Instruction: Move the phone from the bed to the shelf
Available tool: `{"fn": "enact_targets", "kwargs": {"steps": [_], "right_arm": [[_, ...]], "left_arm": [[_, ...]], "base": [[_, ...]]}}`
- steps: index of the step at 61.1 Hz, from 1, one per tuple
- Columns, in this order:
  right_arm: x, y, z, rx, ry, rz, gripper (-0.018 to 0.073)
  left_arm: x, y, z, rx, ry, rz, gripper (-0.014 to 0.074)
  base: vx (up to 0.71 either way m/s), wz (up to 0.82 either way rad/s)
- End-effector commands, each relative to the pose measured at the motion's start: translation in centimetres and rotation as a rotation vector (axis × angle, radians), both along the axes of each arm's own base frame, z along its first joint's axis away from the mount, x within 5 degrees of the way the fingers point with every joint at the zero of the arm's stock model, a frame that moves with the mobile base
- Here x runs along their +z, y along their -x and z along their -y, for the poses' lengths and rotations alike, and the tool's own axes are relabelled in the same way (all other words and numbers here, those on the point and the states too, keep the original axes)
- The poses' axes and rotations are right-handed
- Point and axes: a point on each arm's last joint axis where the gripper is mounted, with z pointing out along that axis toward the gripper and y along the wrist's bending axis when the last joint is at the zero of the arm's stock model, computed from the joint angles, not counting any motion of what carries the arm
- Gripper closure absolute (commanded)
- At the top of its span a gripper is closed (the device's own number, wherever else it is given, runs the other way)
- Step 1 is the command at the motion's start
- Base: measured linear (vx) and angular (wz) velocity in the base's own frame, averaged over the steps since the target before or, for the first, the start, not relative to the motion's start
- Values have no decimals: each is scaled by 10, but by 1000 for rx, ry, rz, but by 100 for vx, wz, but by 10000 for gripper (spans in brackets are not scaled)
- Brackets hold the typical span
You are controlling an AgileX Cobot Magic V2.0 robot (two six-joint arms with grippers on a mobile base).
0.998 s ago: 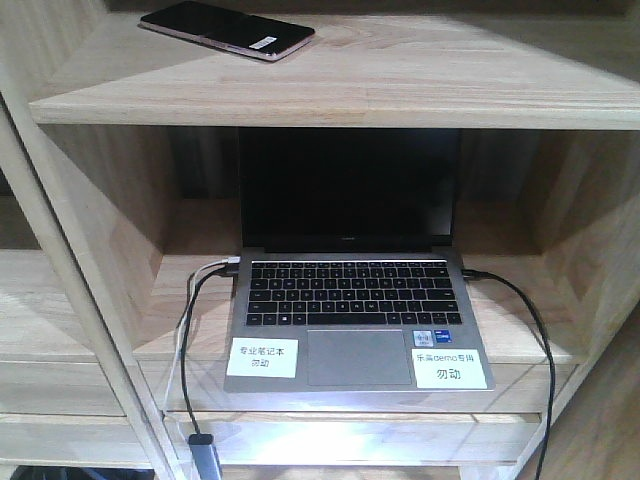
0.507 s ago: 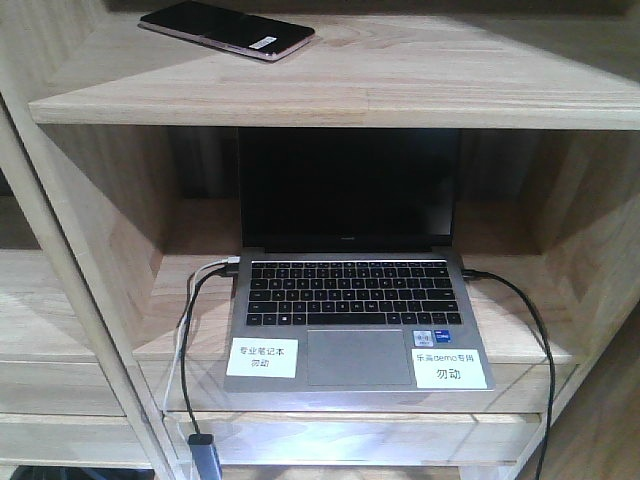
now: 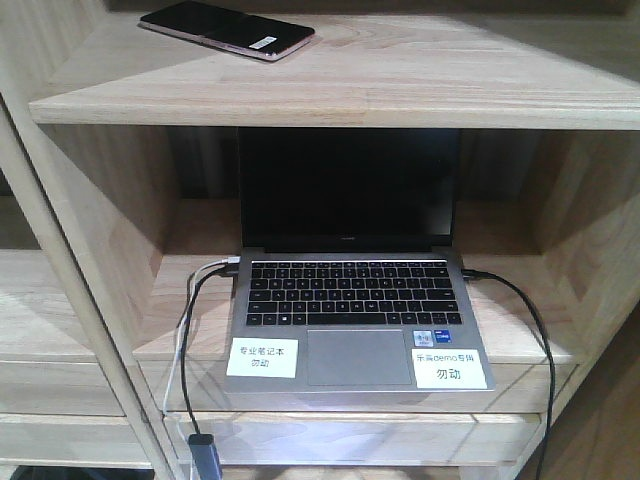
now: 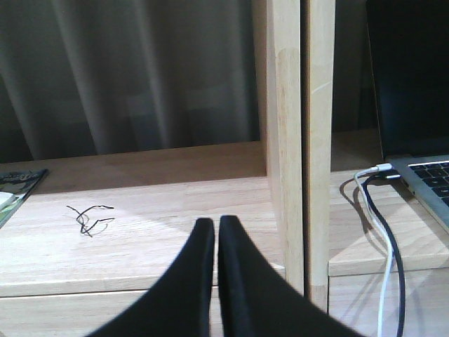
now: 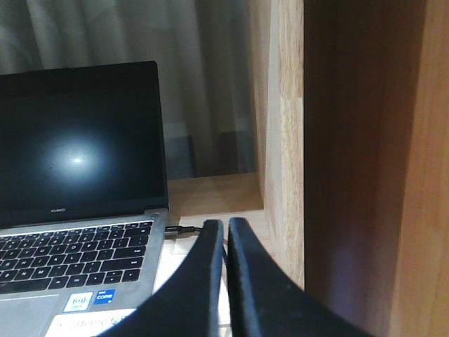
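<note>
The glossy black phone (image 3: 226, 30), with a small white sticker near its right end, lies flat on the upper board of the light-wood shelf (image 3: 380, 85) at the top left of the front view. No gripper touches it. My left gripper (image 4: 216, 223) is shut with nothing between its black fingers, in front of a lower board left of an upright panel (image 4: 295, 140). My right gripper (image 5: 226, 225) is likewise shut and empty, beside the laptop's right edge. The bed is out of view.
An open grey laptop (image 3: 355, 300) with white labels fills the middle compartment, cables (image 3: 540, 350) plugged into both sides. A white and a dark cable (image 4: 382, 232) hang over the board edge. A thin black wire scrap (image 4: 90, 217) lies on the left board.
The front view has not shifted; the lower boards sit at the same height in frame. The phone and laptop have not moved on the shelf.
</note>
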Motion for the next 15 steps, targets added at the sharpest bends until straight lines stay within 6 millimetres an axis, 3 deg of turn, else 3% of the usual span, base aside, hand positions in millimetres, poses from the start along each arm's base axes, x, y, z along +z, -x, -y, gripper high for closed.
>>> {"fn": "enact_targets", "kwargs": {"steps": [1, 15], "right_arm": [[7, 1, 1, -10, 25, 91, 564], [7, 1, 1, -10, 25, 91, 564]], "left_arm": [[15, 1, 0, 5, 11, 102, 595], [15, 1, 0, 5, 11, 102, 595]], "base": [[0, 0], [0, 0]]}}
